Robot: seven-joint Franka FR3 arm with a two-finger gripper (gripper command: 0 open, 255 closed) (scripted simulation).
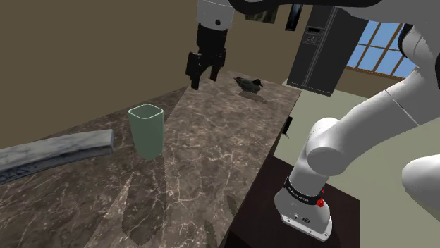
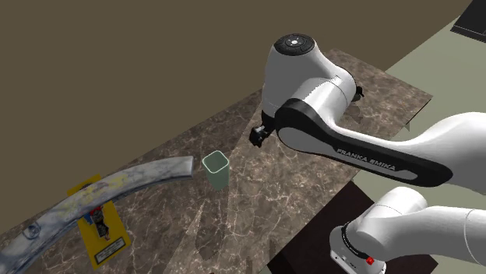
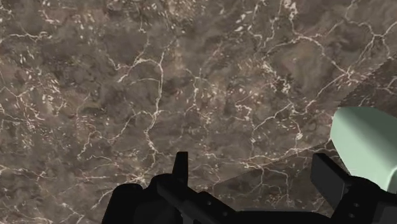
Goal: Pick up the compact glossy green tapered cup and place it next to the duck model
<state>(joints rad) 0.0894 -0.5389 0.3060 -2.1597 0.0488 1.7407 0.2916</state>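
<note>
A pale green tapered cup (image 1: 147, 130) stands upright on the dark marbled counter (image 1: 211, 162), open end up. It is also in the second exterior view (image 2: 216, 170) and in the wrist view (image 3: 366, 143), just outside one finger. A small dark duck model (image 1: 249, 85) sits near the counter's far corner. My black gripper (image 1: 203, 76) hangs high above the counter, between the cup and the duck, nearer the cup. Its fingers stand apart with nothing between them (image 3: 251, 162), and only bare counter lies below.
A long curved grey slab (image 1: 56, 151) lies on the counter at the shoulder view's left, beside the cup. A yellow package (image 2: 97, 222) lies under its middle. The counter's edge (image 1: 261, 169) runs toward the stand (image 1: 303, 204). A black fridge (image 1: 324, 53) stands behind.
</note>
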